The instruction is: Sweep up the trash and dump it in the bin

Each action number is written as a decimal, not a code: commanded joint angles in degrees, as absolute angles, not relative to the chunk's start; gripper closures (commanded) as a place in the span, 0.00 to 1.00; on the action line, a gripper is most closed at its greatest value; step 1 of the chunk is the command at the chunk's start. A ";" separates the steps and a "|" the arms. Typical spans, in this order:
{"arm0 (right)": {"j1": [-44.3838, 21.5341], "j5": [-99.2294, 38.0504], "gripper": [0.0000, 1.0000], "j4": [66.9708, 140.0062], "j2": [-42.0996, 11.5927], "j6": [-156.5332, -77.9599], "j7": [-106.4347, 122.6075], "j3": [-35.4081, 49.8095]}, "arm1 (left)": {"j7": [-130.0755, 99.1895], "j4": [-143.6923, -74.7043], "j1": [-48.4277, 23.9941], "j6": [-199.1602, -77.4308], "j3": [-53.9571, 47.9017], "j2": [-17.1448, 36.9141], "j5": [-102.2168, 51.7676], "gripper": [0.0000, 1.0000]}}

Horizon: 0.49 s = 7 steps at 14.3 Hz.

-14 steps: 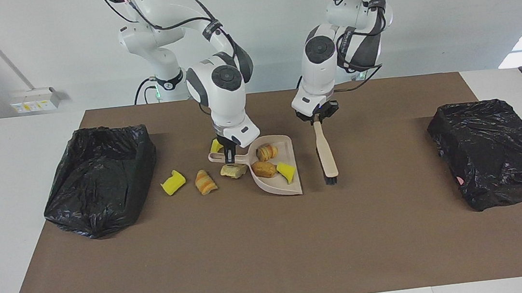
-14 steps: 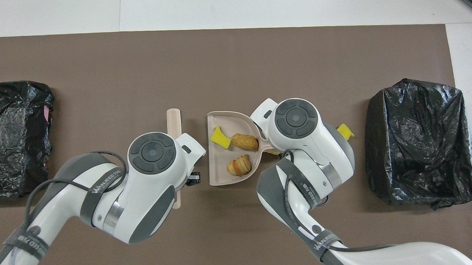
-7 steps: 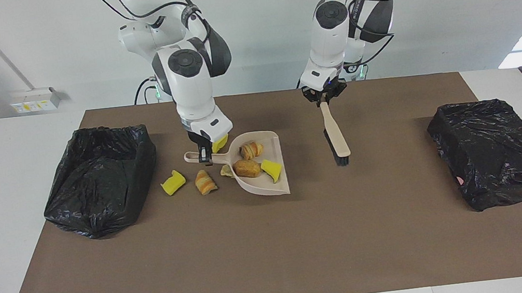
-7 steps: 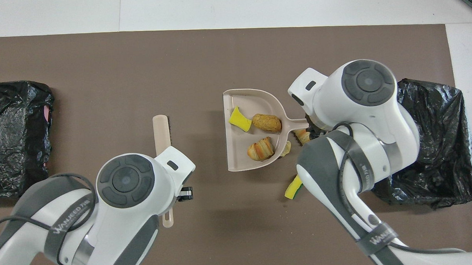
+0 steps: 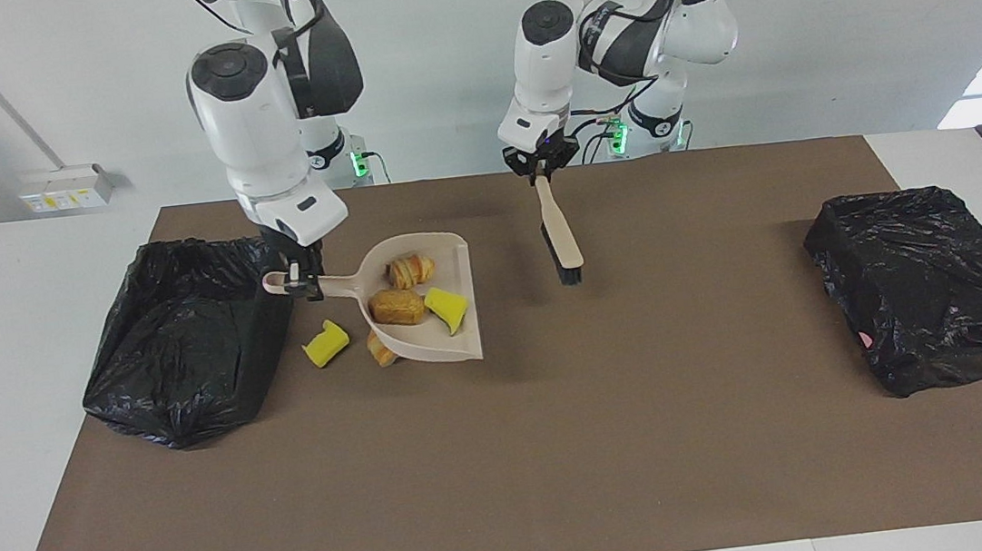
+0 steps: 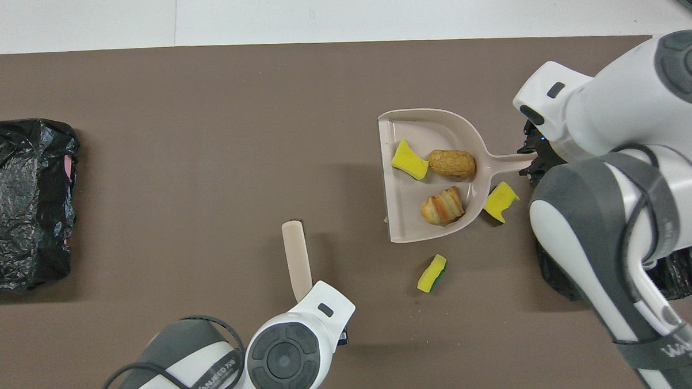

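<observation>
- Facing view: the beige dustpan (image 5: 447, 330) hangs in the air, tilted, with a croissant-like lump (image 5: 410, 270), a tan bread lump (image 5: 397, 306) and a yellow foam chunk (image 5: 446, 308) in it.
- The right gripper (image 5: 300, 280) pinches its handle just beside the open black bin (image 5: 188, 344) at the right arm's end of the table.
- One yellow piece (image 5: 326, 343) lies on the brown mat (image 5: 510, 456) beside that bin; a tan lump (image 5: 378, 351) peeks out under the pan.
- The left gripper (image 5: 541, 167) is clamped on the brush (image 5: 562, 236), which hangs with its bristles down.
- The second black bin (image 5: 934, 284) sits at the left arm's end.
- Overhead view: the dustpan (image 6: 399, 227) carries the same three pieces; yellow chunks (image 6: 500, 200) (image 6: 432, 273) show on the mat (image 6: 206, 136).
- Since a second ago the pan has been lifted off the mat and carried toward the bin; the brush has risen too.
</observation>
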State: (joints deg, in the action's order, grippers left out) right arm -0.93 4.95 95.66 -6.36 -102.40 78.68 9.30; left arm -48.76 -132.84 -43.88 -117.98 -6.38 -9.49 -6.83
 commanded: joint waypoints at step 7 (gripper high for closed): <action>14.13 3.43 1.00 93.78 -3.87 -96.24 98.50 9.41 | -50.18 -136.76 -51.67 -123.65 -5.45 -6.95 -10.90 1.00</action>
State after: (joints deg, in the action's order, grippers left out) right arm 10.87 4.69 93.95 -4.75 -97.51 93.44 9.03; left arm -49.86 -135.84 -49.59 -121.39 -6.44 -7.17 -9.73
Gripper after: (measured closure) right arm 0.687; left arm 0.731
